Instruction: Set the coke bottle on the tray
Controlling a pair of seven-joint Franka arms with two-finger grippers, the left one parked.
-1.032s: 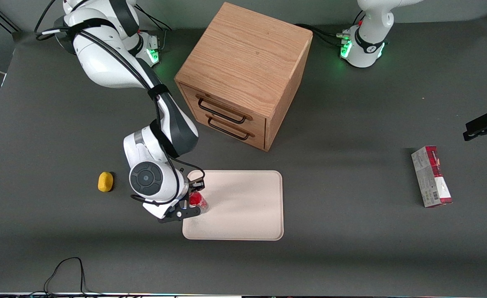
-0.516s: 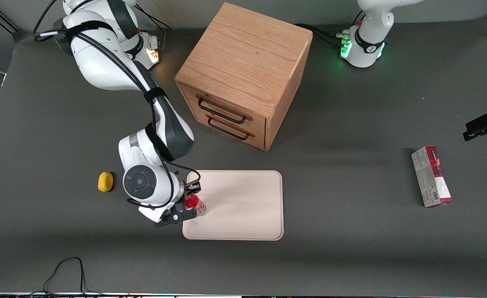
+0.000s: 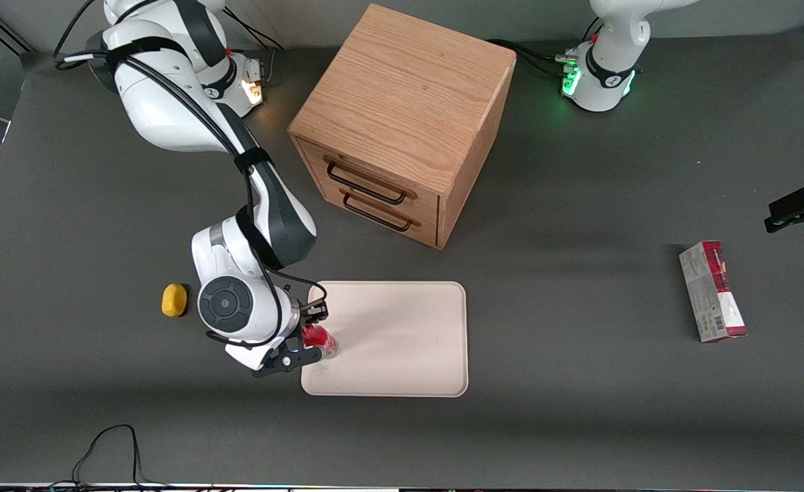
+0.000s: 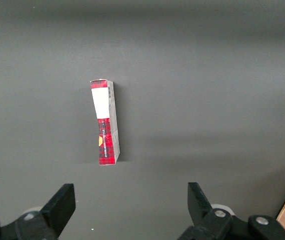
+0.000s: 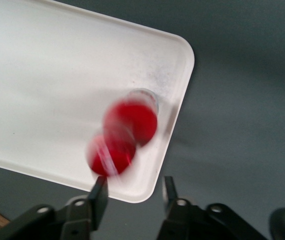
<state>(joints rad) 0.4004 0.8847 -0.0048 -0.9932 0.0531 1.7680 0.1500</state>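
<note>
The coke bottle (image 3: 319,339), small and red with a red cap, is on the cream tray (image 3: 402,342) close to the tray's corner toward the working arm's end. In the right wrist view the coke bottle (image 5: 127,130) looks smeared, its cap nearest the camera and its clear base on the tray (image 5: 57,75) by the rounded corner. My gripper (image 3: 314,334) hangs just above it and stands open. The gripper (image 5: 134,192) has both fingers apart over the tray's rim, and one fingertip (image 5: 100,190) is just short of the cap. Nothing is held between them.
A wooden two-drawer cabinet (image 3: 402,123) stands farther from the front camera than the tray. A yellow lump (image 3: 174,299) lies beside my arm's wrist. A red-and-grey carton (image 3: 712,290) lies toward the parked arm's end, the same carton (image 4: 106,122) showing in the left wrist view.
My arm and gripper have drifted toward the working arm's end and slightly nearer the front camera. The bottle's top has shifted the same way, closer to the tray's edge.
</note>
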